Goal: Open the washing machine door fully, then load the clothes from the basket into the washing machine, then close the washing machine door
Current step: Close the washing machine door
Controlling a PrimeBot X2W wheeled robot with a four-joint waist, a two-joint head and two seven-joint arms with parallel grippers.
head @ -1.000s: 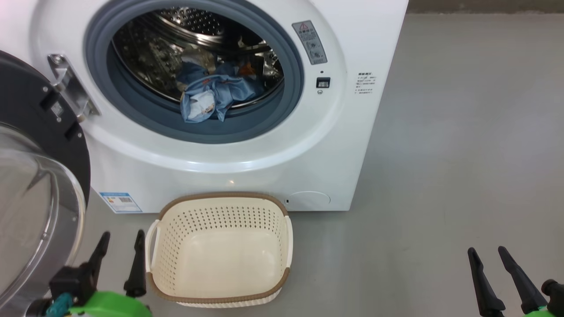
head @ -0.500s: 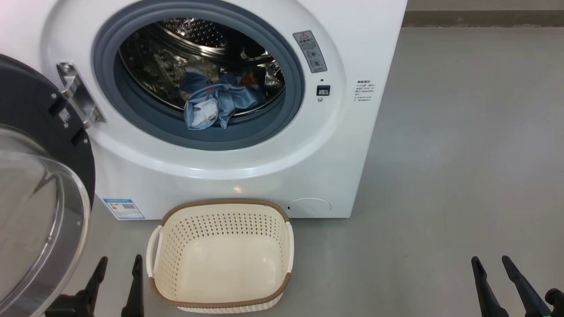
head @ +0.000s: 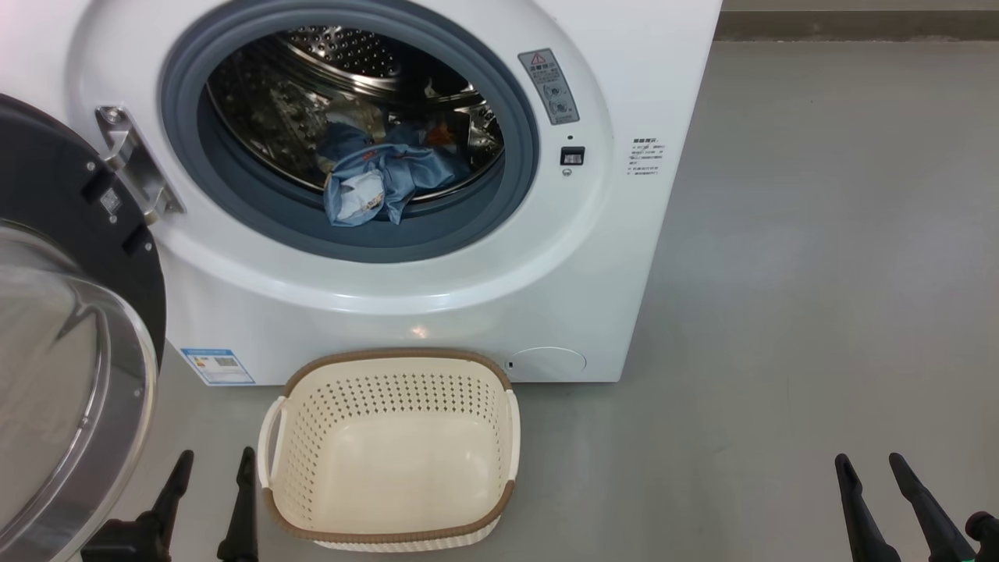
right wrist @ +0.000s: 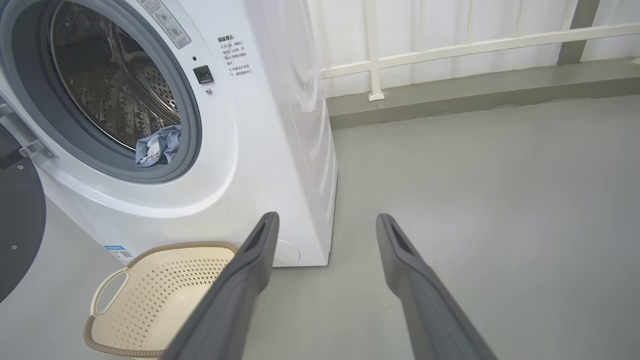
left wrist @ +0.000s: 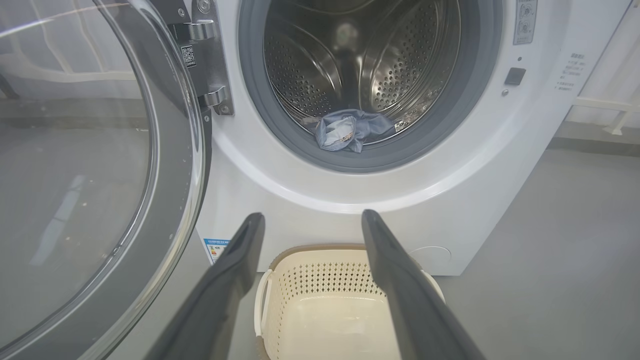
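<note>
The white washing machine (head: 593,257) stands with its door (head: 74,367) swung wide to the left, glass bowl facing me. Light blue clothes (head: 382,183) lie at the front of the steel drum, part of the bundle hanging over the grey gasket (head: 499,211); the clothes (left wrist: 350,131) (right wrist: 157,146) show in both wrist views too. The cream basket (head: 390,453) sits on the floor before the machine with nothing in it. My left gripper (head: 212,459) is open just left of the basket. My right gripper (head: 868,462) is open over bare floor at the lower right.
Grey floor (head: 819,273) stretches to the right of the machine. A white railing (right wrist: 450,47) and a low kerb run behind it. The open door (left wrist: 90,175) stands close on the left of my left gripper (left wrist: 310,216).
The head camera shifted, so the whole scene sits lower than a second ago. My left gripper only looks lower because of that shift; its green body is out of sight. Clothes, basket and door are unmoved.
</note>
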